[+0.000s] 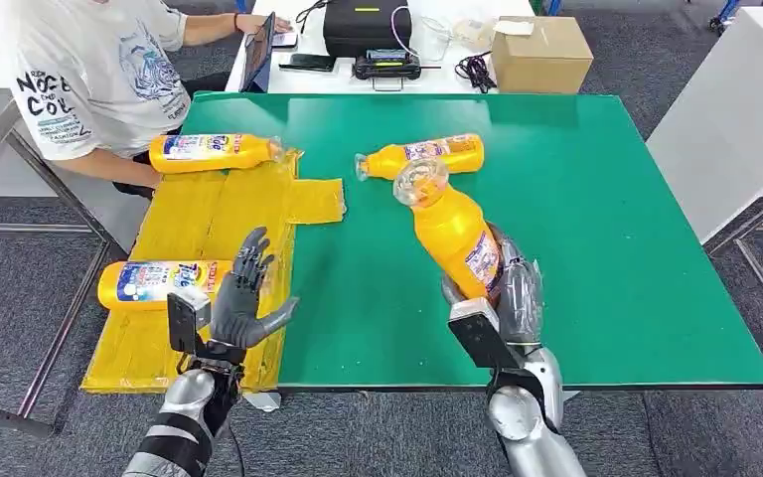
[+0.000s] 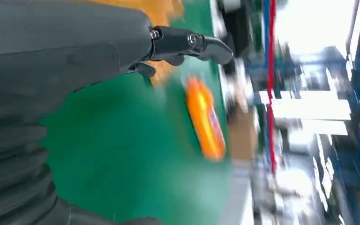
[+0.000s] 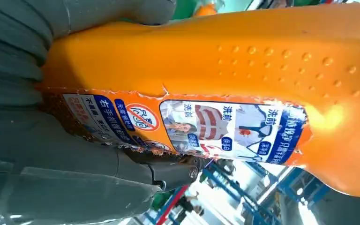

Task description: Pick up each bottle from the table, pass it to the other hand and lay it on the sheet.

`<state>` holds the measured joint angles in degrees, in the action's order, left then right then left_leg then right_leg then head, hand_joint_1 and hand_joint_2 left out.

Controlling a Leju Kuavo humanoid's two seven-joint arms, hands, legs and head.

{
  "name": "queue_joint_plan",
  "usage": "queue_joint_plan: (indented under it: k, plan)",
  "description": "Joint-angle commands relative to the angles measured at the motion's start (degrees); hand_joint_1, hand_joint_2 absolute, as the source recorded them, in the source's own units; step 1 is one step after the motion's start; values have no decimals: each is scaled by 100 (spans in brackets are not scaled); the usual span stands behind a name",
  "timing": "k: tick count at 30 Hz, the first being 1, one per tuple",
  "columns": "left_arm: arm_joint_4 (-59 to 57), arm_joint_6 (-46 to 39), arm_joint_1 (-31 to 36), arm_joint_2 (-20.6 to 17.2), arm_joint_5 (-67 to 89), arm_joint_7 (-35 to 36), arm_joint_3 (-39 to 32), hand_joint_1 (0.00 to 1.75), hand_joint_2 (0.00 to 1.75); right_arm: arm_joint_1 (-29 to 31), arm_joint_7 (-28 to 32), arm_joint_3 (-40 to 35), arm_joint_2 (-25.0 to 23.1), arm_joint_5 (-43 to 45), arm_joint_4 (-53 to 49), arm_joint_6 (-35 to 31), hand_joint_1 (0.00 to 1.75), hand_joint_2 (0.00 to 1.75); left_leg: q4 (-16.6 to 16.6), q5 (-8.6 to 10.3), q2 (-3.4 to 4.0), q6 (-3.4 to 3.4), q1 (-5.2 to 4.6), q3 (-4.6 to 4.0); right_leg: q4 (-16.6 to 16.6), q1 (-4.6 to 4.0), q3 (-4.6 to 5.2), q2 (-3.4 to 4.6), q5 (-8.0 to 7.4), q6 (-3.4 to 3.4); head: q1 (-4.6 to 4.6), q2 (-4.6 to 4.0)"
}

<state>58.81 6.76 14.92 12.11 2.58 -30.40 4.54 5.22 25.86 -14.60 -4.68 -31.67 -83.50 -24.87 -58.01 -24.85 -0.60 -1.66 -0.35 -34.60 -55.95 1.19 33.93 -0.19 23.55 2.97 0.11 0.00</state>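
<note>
two detergent bottles are already laid on the yellow sheet, a third is gripped by the right robot hand above the green tabletop, the left robot hand is held open, and a fourth is left lying on the tabletop.

Two bottles on sheet

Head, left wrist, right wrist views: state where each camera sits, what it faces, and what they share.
Head view: high on the body, looking down at the green table, yellow sheet, left hand and right hand.
Left wrist view: behind the left hand, facing across the table; blurred.
Right wrist view: behind the right hand, close on the held bottle.
Shared: the head view shows that bottle too.
</note>
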Motion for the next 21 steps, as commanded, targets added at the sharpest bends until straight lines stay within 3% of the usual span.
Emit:
queue_joint_plan:
  k: [1, 13, 21]
  plan:
    - [327, 315, -1, -304, -54, 170, 863, 0, 175, 167, 345, -1, -376, -41, 1437, 315, 175, 175, 7, -11, 17, 12, 13, 34, 14, -14, -34, 13, 3, -15, 0, 0]
    - [-34, 405, 76, -238, -73, 223, 1010, 0, 175, 282, 350, -403, -484, -310, 1754, 304, 175, 175, 5, -6, 12, 8, 5, 19, 7, -6, -19, 10, 1, -10, -2, 0]
    - [-284, 436, 125, -142, 92, 272, 1250, 0, 175, 667, 275, -1094, -825, -463, 2356, 414, 175, 175, 4, -8, 20, 12, 8, 26, 6, -9, -23, 16, 2, -15, -2, 0]
